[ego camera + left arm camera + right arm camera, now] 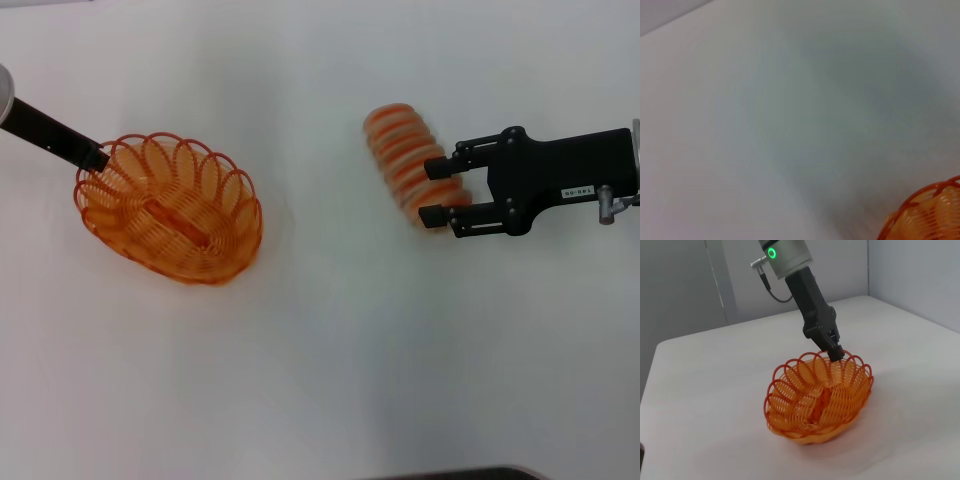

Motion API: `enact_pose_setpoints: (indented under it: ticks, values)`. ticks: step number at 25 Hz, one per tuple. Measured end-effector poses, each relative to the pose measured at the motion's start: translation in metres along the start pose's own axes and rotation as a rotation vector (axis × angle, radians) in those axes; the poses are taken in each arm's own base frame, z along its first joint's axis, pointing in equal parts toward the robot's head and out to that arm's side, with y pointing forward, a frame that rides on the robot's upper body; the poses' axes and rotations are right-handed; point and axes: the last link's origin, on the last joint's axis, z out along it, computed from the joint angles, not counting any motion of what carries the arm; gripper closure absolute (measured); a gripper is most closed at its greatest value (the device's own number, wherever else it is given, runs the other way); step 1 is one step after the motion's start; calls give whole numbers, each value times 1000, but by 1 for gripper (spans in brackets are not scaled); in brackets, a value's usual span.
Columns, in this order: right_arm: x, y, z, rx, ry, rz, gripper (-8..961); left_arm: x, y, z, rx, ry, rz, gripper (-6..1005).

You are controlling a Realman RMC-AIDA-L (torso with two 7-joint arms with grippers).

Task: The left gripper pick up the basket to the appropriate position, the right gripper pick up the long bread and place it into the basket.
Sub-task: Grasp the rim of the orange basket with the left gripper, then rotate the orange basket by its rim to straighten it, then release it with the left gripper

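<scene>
White table [330, 370] fills the head view, and almost nothing sits on it but the two task things. On the left side is the basket [170, 210], orange and woven like wicker, with loops all round its top. It looks tipped a little, with one side higher. The left gripper [98, 160] comes in from the far left corner and its tip is right at the basket's rim, on the end nearest that arm. In the right wrist view the left gripper [834, 351] pinches one loop of the basket [817, 397], closed tight on it, and the arm above it shows a green ring light [772, 253]. Grey walls [685, 285] stand behind the table there, and the table's far edge is well behind the basket. The left wrist view shows only bare table and a small bit of the basket [930, 212] in one corner. On the right side of the head view lies the long bread [405, 160], striped orange and cream. The right gripper [436, 190] reaches in from the right edge with its two fingers spread apart, one on each side of the bread's near end. It is not squeezing the bread. Between the bread and the basket is a wide stretch of bare table with nothing in the way. A dark strip [450, 473] shows at the near edge of the table.
</scene>
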Motion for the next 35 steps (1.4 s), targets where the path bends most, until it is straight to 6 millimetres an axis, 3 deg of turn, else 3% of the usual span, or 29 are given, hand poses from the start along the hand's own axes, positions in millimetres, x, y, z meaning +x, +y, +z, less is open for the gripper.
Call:
enact_pose_setpoints:
  ticks: [10, 24, 35]
  values:
    - [1, 0, -1, 7, 0, 2, 313, 2, 0, -8, -74, 67, -34, 939]
    - [0, 2, -4, 0, -16, -11, 312, -3, -27, -52, -224, 270, -254, 949]
    - [0, 2, -4, 1, -30, -36, 312, -32, -37, -38, -217, 348, -550, 944]
